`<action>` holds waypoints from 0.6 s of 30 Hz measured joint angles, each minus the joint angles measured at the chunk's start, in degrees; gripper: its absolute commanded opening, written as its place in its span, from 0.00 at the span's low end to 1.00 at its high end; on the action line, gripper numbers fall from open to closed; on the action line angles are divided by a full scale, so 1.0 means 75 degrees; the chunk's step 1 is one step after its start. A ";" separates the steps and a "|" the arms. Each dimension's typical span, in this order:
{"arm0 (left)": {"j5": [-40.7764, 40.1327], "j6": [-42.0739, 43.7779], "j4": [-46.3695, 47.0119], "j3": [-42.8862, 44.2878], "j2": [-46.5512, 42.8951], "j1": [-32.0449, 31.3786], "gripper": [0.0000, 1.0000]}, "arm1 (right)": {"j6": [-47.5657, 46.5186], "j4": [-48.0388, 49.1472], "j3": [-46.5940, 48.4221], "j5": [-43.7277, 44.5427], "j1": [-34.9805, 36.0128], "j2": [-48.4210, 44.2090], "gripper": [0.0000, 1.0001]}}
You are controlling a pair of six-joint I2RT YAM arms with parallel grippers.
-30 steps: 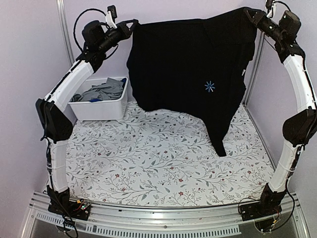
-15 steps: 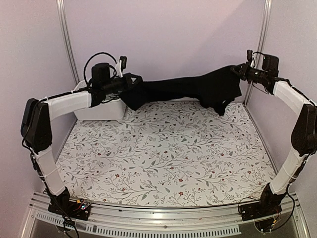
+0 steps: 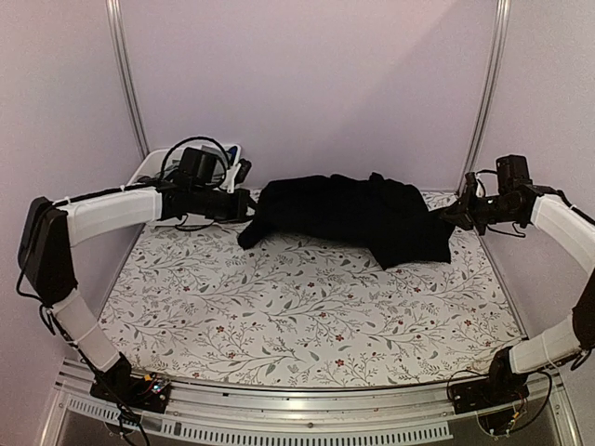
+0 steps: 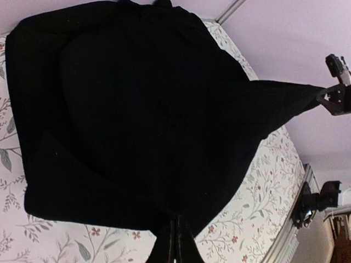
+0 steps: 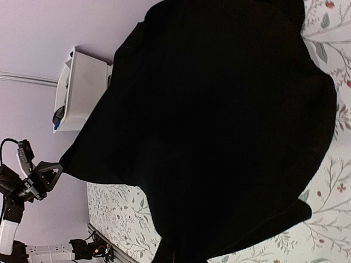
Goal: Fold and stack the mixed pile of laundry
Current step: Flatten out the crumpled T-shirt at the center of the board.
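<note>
Far-side, left tool point(image 3: 245, 204), right tool point(image 3: 449, 218) pinching T-shirt point(image 3: 353, 210)

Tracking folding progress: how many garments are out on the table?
1: the black T-shirt, rumpled on the table, far side, held by the left gripper and right gripper. More may be hidden in the white bin.

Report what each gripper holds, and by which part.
Both hold the black T-shirt: the left gripper pinches its left end, the right gripper its right end.
</note>
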 measured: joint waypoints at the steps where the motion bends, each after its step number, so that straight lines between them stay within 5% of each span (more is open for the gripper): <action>1: -0.0032 0.0076 -0.0251 -0.0119 -0.0277 -0.0146 0.00 | -0.0009 -0.0254 -0.0169 0.0044 0.0006 -0.0213 0.00; 2: -0.0061 0.0175 -0.0525 -0.0256 -0.0603 -0.0329 0.00 | -0.0012 -0.0565 -0.0428 0.0090 0.0020 -0.0455 0.06; 4: -0.0079 0.0385 -0.1014 -0.0475 -0.1119 -0.0676 0.12 | 0.0012 -0.1163 -0.0871 0.0178 0.0041 -0.0801 0.38; 7: -0.0067 0.0662 -0.1635 -0.0720 -0.1559 -0.1107 0.59 | 0.0160 -0.2060 -0.1309 0.0347 0.0050 -0.1122 0.64; 11: -0.0119 0.0580 -0.2110 -0.1612 -0.2311 -0.1271 0.71 | 0.0297 -0.2734 -0.1236 0.0664 0.0050 -0.1495 0.66; 18: -0.0816 -0.0137 -0.2098 -0.2328 -0.2824 -0.0003 0.62 | 0.0015 -0.1976 -0.0530 0.0583 0.0274 -0.0644 0.54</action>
